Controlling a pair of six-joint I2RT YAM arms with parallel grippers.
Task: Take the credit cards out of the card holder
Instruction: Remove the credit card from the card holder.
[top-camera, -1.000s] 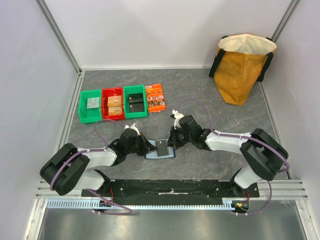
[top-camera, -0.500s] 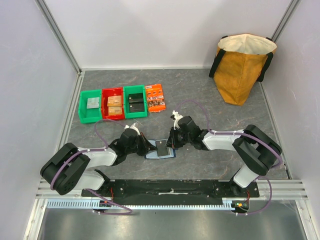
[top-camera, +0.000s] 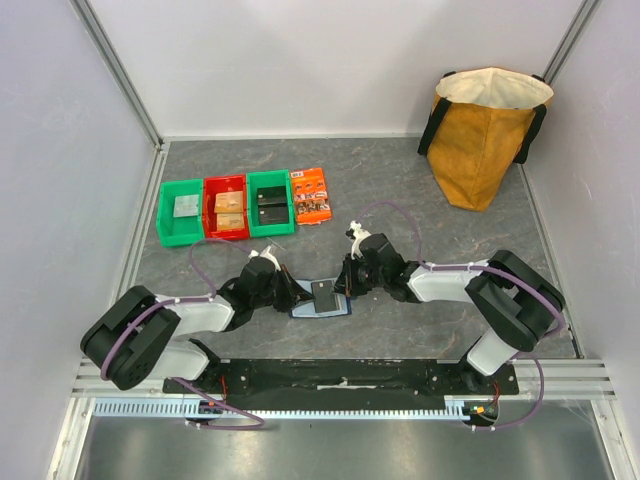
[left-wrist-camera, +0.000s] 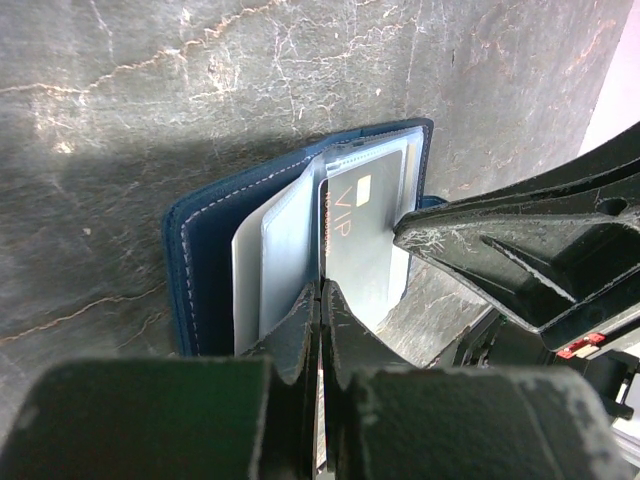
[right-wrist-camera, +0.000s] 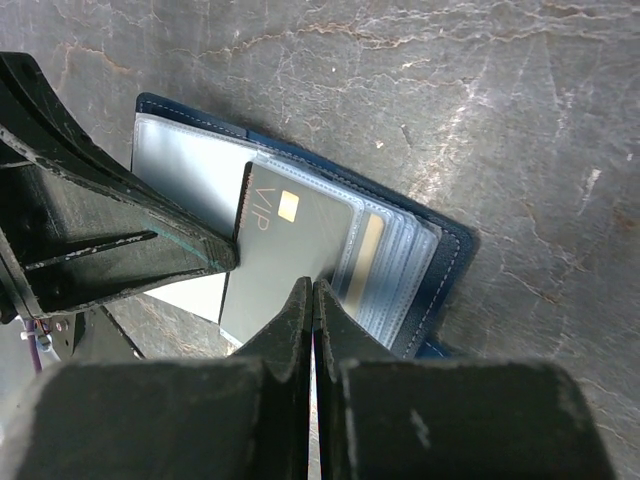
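The navy card holder (top-camera: 303, 312) lies open on the table between my two arms, its clear sleeves (left-wrist-camera: 285, 240) fanned out. A grey credit card marked VIP (right-wrist-camera: 290, 250) sticks partly out of a sleeve; it also shows in the left wrist view (left-wrist-camera: 365, 225) and the top view (top-camera: 324, 296). A tan-gold card (right-wrist-camera: 368, 245) sits inside a sleeve behind it. My right gripper (right-wrist-camera: 313, 288) is shut on the grey card's edge. My left gripper (left-wrist-camera: 320, 292) is shut on the sleeve edge beside that card. The two grippers' tips nearly meet over the holder (right-wrist-camera: 445, 250).
Two green bins (top-camera: 180, 212) (top-camera: 270, 203) and a red bin (top-camera: 226, 207) stand in a row at the back left, with an orange printed packet (top-camera: 311, 195) beside them. A yellow-brown bag (top-camera: 485, 135) stands at the back right. Walls enclose the table.
My right arm has shifted slightly to the right. The grey card and the holder stay about where they were. The left arm has not moved.
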